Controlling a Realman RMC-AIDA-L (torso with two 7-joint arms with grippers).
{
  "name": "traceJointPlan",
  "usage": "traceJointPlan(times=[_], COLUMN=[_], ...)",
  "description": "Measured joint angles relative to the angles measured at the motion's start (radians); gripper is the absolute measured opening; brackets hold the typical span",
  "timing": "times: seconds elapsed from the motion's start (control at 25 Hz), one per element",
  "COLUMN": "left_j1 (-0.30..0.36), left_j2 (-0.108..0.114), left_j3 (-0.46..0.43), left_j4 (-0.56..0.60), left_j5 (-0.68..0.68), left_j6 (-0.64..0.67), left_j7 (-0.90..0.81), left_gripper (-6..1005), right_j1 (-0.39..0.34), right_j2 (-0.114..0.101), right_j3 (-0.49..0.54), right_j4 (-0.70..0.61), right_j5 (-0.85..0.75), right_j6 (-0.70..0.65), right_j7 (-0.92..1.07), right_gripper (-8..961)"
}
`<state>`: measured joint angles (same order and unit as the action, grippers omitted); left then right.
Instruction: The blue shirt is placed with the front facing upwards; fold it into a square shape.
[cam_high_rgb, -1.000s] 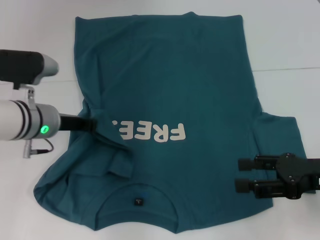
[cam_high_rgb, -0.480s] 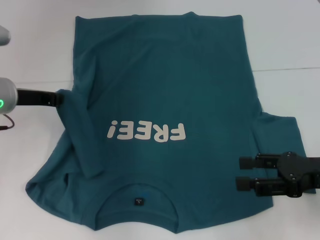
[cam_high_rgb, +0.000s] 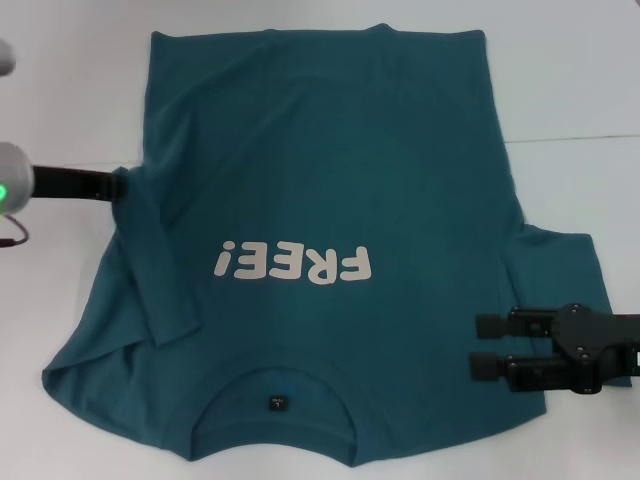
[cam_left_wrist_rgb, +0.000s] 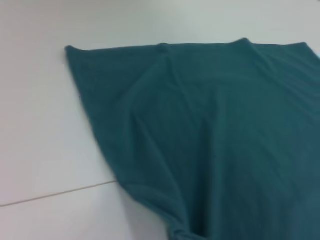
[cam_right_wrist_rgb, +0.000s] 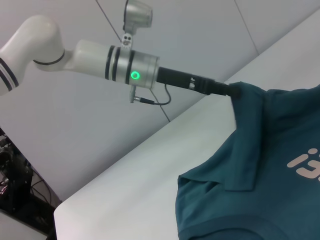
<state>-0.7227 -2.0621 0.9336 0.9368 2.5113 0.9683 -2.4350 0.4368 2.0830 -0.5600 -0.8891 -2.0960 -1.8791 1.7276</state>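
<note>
At far left, my left gripper (cam_high_rgb: 118, 187) is pinching the left edge of the blue shirt (cam_high_rgb: 330, 200), lifting that fabric off the white tabletop (cam_high_rgb: 70, 90). The shirt lies front up across the middle, collar nearest me, "FREE!" lettering (cam_high_rgb: 293, 263) showing. At right, my right gripper (cam_high_rgb: 482, 346) hovers over the shirt's right sleeve, fingers spread, holding nothing.

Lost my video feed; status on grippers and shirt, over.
Left gripper shut on blue shirt, lifting its left edge. Right gripper open, over the right sleeve. Shirt front-up, left sleeve folded in. Nothing in the way.
</note>
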Motion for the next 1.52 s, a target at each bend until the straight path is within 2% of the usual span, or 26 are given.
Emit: traceJointPlan(times=[0.36, 0.44, 0.48, 0.68, 1.08, 1.32, 1.52], left_j1=[-0.088, -0.099, -0.105, -0.116, -0.162, -0.117, -0.04], left_j2=[-0.046, -0.06, -0.075, -0.1, -0.101, -0.101, -0.101], left_j3=[0.006, 0.006, 0.006, 0.006, 0.007, 0.043, 0.135], left_j4=[-0.14, -0.158, -0.164, -0.18, -0.293, -0.213, -0.103], left_j5=[0.002, 0.001, 0.0, -0.03, -0.088, -0.089, -0.08], left_j6=[-0.081, -0.109, -0.142, -0.209, -0.282, -0.218, -0.169], left_j7=[0.001, 0.001, 0.001, 0.002, 0.05, 0.056, 0.057], left_gripper=[30, 31, 31, 34, 120, 184, 394], right_j1=[0.0, -0.002, -0.002, -0.003, 0.008, 0.009, 0.011], right_j2=[0.0, 0.0, 0.0, 0.0, 0.0, 0.0, -0.002], right_j3=[-0.007, -0.008, -0.008, -0.009, -0.022, -0.023, -0.023], right_j4=[0.004, 0.005, 0.005, 0.01, 0.028, 0.029, 0.03], right_j5=[-0.006, -0.006, -0.006, -0.006, -0.007, -0.007, -0.007], right_j6=[0.002, 0.002, 0.002, 0.006, 0.012, 0.015, 0.015], right_j7=[0.0, 0.0, 0.0, 0.0, -0.001, -0.002, -0.001], right_gripper=[829, 829, 829, 830, 831, 831, 832])
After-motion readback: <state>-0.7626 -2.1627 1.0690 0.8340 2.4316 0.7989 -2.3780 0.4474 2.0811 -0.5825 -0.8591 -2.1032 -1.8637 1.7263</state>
